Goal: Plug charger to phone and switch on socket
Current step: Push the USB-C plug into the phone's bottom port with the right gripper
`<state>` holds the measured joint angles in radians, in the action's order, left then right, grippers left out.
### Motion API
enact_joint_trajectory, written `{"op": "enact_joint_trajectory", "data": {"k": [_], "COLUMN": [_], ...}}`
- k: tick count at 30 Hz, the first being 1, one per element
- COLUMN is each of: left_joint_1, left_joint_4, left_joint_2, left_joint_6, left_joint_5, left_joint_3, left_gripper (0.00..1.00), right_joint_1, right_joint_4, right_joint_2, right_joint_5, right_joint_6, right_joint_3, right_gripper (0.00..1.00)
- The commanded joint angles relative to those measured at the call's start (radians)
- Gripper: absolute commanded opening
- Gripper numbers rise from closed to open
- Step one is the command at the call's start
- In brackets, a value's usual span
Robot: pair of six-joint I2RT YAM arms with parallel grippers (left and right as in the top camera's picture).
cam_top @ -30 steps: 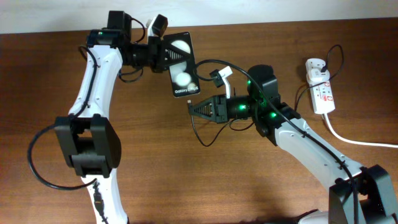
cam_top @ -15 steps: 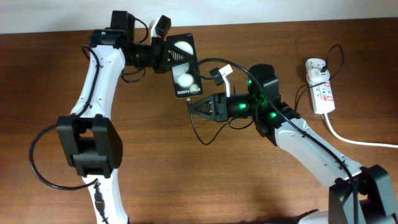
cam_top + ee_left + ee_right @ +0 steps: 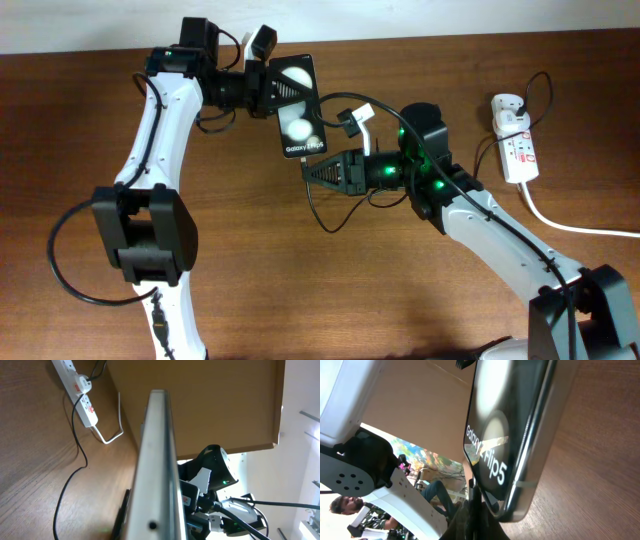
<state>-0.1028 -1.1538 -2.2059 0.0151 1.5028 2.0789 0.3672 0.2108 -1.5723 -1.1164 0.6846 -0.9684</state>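
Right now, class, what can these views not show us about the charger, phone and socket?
- Whether the charger plug tip is in the phone: overhead, the tip is too small to tell; right wrist, a dark blurred shape blocks the phone's lower edge.
- The socket switch position: too small overhead and in the left wrist view.
- How firm the left gripper's hold on the phone is: no view shows grip force.

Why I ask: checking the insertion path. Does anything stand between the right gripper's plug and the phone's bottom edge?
Nothing visible does. The right gripper, shut on the charger, sits right at the lower edge of the phone, which the left gripper holds aloft.
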Motion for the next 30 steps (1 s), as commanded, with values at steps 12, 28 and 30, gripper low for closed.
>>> {"op": "enact_joint_trajectory", "data": {"k": [12, 28, 30], "left_joint_1": [0.001, 0.000, 0.000], "left_joint_4": [0.001, 0.002, 0.002], "left_joint_2": [0.007, 0.007, 0.007], "left_joint_6": [0.000, 0.001, 0.001], "left_joint_5": [0.028, 0.059, 0.071], "left_joint_3": [0.016, 0.016, 0.016], "left_gripper": [0.00, 0.00, 0.00], "right_joint_1": [-0.028, -0.028, -0.028], "right_joint_4": [0.006, 0.003, 0.003], "right_joint_2": [-0.005, -0.005, -0.005], "right_joint_5": [0.002, 0.003, 0.006], "right_joint_6": [0.005, 0.005, 0.005], "right_joint_3": [-0.002, -0.002, -0.002], "right_gripper": [0.04, 0.04, 0.04]}}
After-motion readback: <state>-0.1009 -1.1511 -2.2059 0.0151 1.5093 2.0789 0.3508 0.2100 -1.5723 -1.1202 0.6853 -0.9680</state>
